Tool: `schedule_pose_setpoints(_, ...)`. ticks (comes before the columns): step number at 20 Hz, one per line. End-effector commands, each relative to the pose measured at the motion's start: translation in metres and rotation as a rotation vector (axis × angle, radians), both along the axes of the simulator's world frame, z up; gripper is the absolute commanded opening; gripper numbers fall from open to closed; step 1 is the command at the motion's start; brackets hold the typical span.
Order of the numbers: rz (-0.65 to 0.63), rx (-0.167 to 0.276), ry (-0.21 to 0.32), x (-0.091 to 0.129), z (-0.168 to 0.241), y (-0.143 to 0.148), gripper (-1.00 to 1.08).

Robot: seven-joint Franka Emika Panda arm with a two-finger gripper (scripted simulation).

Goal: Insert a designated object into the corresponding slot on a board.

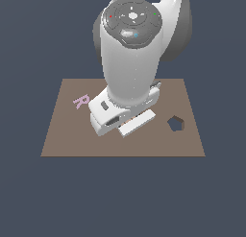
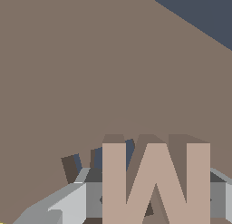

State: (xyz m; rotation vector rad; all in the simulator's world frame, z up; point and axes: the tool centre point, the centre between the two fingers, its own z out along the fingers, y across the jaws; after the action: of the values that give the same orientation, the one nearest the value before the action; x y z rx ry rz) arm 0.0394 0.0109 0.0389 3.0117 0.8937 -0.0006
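I see the tan M (image 2: 156, 182) clamped between my gripper's (image 2: 156, 198) grey fingers (image 2: 68, 205), hanging just above the board (image 1: 57, 135); part of the dark slot (image 2: 97, 159) peeks out at its ten o'clock. I'd align the edges squarely before lowering.

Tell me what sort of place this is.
A simulated test scene, not a real room: a flat brown board floats in featureless dark blue-grey. On it are a pink letter R and a dark cut-out hole, like a shape-sorting puzzle.
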Motion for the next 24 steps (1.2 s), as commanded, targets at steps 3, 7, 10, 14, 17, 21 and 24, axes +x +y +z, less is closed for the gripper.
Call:
schedule_pose_setpoints(3,0.125,0.0,0.0,-0.011,0.001,0.008,-1.0)
schedule_pose_setpoints(7,0.201,-0.001,0.0,-0.018,0.001,0.013,-1.0)
schedule_pose_setpoints(10,0.239,-0.001,0.0,-0.022,0.002,0.015,-1.0)
schedule_pose_setpoints(14,0.265,-0.001,0.0,-0.024,0.002,0.016,-1.0)
schedule_pose_setpoints(17,0.263,0.0,0.001,-0.024,0.001,0.015,-1.0)
schedule_pose_setpoints(21,0.266,-0.001,0.001,-0.025,-0.005,0.015,-1.0)
schedule_pose_setpoints(24,0.267,-0.001,0.001,-0.025,-0.008,0.015,-1.0)
